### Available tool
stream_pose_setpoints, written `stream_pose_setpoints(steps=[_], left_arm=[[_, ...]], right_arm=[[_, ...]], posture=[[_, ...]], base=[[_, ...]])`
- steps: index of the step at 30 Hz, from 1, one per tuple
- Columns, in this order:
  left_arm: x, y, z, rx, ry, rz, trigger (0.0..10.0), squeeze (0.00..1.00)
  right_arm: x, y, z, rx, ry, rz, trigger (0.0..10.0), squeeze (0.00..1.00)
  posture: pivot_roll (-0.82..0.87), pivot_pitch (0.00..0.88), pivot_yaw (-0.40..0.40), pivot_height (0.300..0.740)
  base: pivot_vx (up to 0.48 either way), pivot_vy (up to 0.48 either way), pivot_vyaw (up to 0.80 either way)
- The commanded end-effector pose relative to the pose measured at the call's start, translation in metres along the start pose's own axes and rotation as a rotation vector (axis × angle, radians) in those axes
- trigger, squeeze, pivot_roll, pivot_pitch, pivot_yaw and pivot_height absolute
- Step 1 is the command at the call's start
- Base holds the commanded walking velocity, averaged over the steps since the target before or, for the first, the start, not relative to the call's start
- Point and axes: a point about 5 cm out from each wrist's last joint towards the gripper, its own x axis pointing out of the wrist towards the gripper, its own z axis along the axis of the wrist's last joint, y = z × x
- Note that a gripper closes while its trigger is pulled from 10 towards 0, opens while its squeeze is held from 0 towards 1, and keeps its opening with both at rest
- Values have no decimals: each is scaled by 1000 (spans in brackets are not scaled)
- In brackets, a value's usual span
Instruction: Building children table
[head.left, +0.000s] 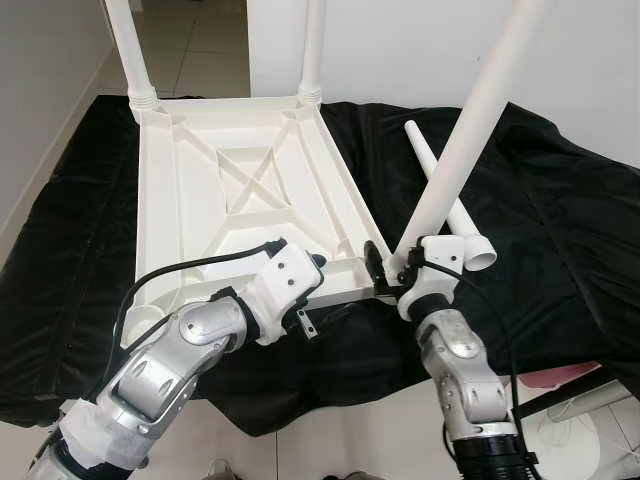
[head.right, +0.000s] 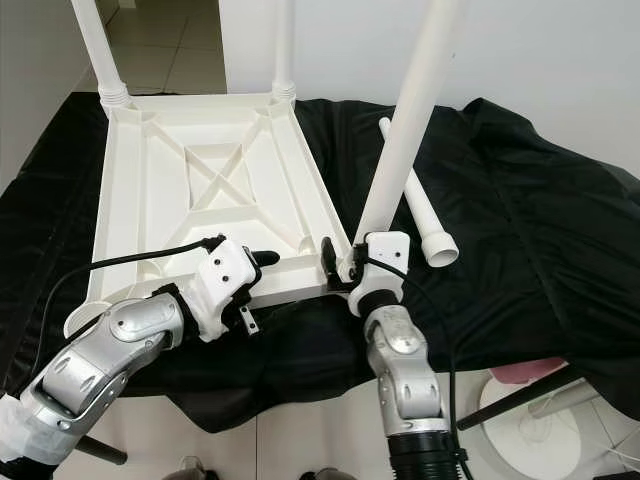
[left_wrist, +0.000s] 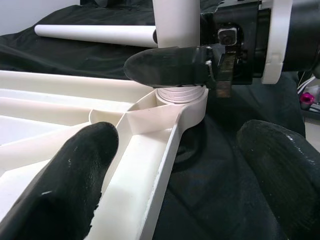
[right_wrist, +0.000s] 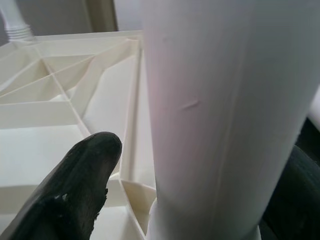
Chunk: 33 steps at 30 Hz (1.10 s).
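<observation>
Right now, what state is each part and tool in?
Tabletop: upside down on the black cloth.
Two far legs: standing in their corner sockets.
Third leg: tilted, its foot at the near right socket, not upright.
Fourth leg: lying loose on the cloth.
Right tool: shut on the third leg.
Left tool: open, straddling the tabletop's near rim.

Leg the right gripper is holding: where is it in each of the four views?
Left eye: held leg slants up from the near right corner socket.
Right eye: same leg, right of centre.
Left wrist: its base, top centre, in the socket.
Right wrist: wide white column, right half.
Shared landmark: corner socket of the upturned tabletop.
</observation>
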Motion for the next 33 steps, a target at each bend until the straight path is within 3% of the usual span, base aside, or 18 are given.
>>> stream_pose_setpoints(steps=[1, 13, 17, 26, 27, 28, 29, 33], left_arm=[[2, -6, 2, 21, 2, -111, 10000, 0], [2, -2, 2, 29, 3, -102, 10000, 0], [3, 0, 3, 34, 3, -99, 10000, 0], [4, 2, 4, 38, 2, -96, 10000, 0], [4, 1, 4, 36, 0, -97, 10000, 0], [4, 1, 4, 36, 0, -97, 10000, 0], [7, -4, 3, 24, -6, -108, 10000, 0], [8, -6, 2, 16, -6, -110, 10000, 0]], right_arm=[[1, -4, -4, 16, 8, 62, 10000, 0], [15, -29, -6, -107, 35, 381, 10000, 0], [23, -35, -6, -158, 36, 428, 10000, 0], [29, -37, -12, -176, 55, 494, 10000, 0], [31, -37, -13, -180, 60, 498, 5294, 0], [31, -37, -13, -180, 60, 498, 5294, 0], [33, -38, -15, -189, 67, 504, 0, 0], [33, -38, -17, -190, 70, 509, 0, 0]], posture=[[0, 67, -88, 740], [-4, 69, -79, 740], [-4, 69, -77, 740], [4, 68, -74, 740], [4, 69, -71, 740], [4, 69, -71, 740], [7, 69, -72, 740], [9, 70, -72, 740]], base=[[0, 0, 0], [0, 0, 0], [0, 0, 0], [0, 0, 0], [0, 0, 0], [0, 0, 0], [0, 0, 0], [0, 0, 0]])
